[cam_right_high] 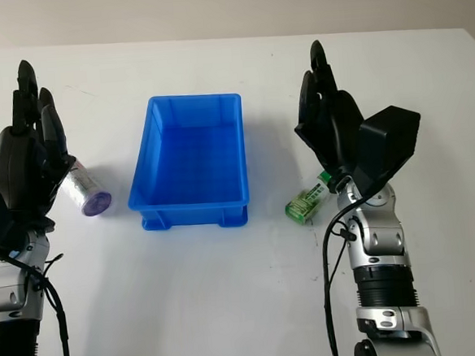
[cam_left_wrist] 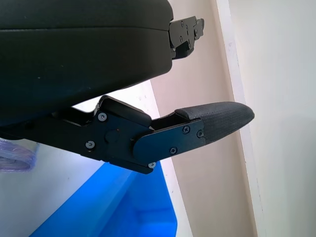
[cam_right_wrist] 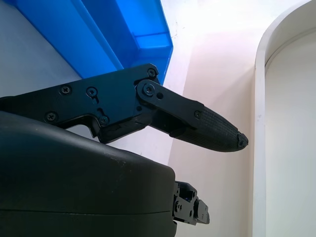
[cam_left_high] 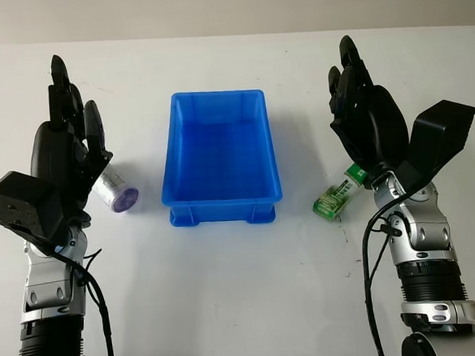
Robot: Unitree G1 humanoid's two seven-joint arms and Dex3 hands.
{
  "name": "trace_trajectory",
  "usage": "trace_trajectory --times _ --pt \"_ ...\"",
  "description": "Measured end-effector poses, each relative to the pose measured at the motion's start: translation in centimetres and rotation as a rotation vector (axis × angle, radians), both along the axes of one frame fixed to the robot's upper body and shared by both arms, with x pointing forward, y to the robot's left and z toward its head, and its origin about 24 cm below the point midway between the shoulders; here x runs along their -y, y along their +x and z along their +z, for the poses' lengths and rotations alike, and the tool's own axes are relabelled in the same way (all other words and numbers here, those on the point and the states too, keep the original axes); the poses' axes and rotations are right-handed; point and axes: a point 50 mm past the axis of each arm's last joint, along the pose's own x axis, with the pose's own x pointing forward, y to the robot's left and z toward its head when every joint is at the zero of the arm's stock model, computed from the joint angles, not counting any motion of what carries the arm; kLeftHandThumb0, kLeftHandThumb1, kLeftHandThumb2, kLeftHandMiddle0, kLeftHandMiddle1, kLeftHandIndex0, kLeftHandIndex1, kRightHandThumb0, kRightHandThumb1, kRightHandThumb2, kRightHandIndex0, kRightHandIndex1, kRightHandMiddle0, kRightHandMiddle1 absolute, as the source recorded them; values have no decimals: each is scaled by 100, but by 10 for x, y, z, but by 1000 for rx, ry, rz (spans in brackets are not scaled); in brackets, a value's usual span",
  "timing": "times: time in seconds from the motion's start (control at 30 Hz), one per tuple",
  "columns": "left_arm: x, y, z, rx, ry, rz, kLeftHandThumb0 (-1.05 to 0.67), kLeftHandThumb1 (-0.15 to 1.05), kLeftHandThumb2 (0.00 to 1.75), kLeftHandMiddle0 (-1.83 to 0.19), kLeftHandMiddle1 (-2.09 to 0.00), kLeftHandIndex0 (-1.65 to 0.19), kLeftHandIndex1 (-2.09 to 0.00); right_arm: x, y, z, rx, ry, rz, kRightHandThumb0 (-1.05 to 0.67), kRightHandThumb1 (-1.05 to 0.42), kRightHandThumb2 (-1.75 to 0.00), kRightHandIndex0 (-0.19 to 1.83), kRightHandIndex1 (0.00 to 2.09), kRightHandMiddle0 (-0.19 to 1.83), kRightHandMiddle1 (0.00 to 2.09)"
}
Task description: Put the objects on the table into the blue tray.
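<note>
The blue tray (cam_left_high: pixel 222 197) stands in the middle of the white table with nothing inside it. A small silver roll with a purple end (cam_left_high: pixel 115 191) lies on the table just left of the tray, partly hidden behind my left hand (cam_left_high: pixel 70 116). That hand is raised above the table and open. A green and white packet (cam_left_high: pixel 336 194) lies right of the tray's near corner, beneath my right hand (cam_left_high: pixel 361 96), which is also raised and open. The tray's blue wall (cam_left_wrist: pixel 103 207) and the roll's edge (cam_left_wrist: pixel 15 155) appear in the left wrist view.
The white table (cam_left_high: pixel 247 308) stretches wide in front of the tray and behind it up to a pale wall. The tray's corner (cam_right_wrist: pixel 123 34) appears in the right wrist view.
</note>
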Motion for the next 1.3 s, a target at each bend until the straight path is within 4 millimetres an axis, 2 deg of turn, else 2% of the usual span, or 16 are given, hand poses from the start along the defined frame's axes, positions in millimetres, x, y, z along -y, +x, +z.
trace_trajectory --times 0.47,0.63,0.77,0.83,1.0,1.13,1.3 --pt "0 0 -1 -8 4 -13 -85 105 71 19 0 19 0 -1 0 0 -1 -5 23 -77 -105 -83 -19 0 -19 0" --pt "0 0 -1 -4 4 -13 -86 105 71 19 0 19 0 2 0 5 13 -13 56 -79 -105 -73 -19 0 -19 0" --pt "0 0 -1 -4 4 -13 -85 105 72 19 0 19 0 14 2 19 57 -87 90 -80 -105 -62 -19 0 -19 0" --pt "0 0 -1 -4 5 -15 -85 105 72 19 0 19 0 20 4 27 68 -113 88 -83 -105 -45 -19 0 -19 0" --pt "0 0 -1 -1 7 -14 -84 105 72 19 0 19 0 43 9 50 67 -265 68 -83 -103 -22 -19 0 -19 0" --pt "0 0 -1 -2 7 -15 -84 105 72 19 0 19 0 59 11 69 40 -465 80 -90 -92 -5 -18 1 -17 2" --pt "0 0 -1 -1 6 -13 -84 105 73 19 0 19 0 71 10 89 -8 -683 100 -91 -76 -2 -11 6 -8 7"
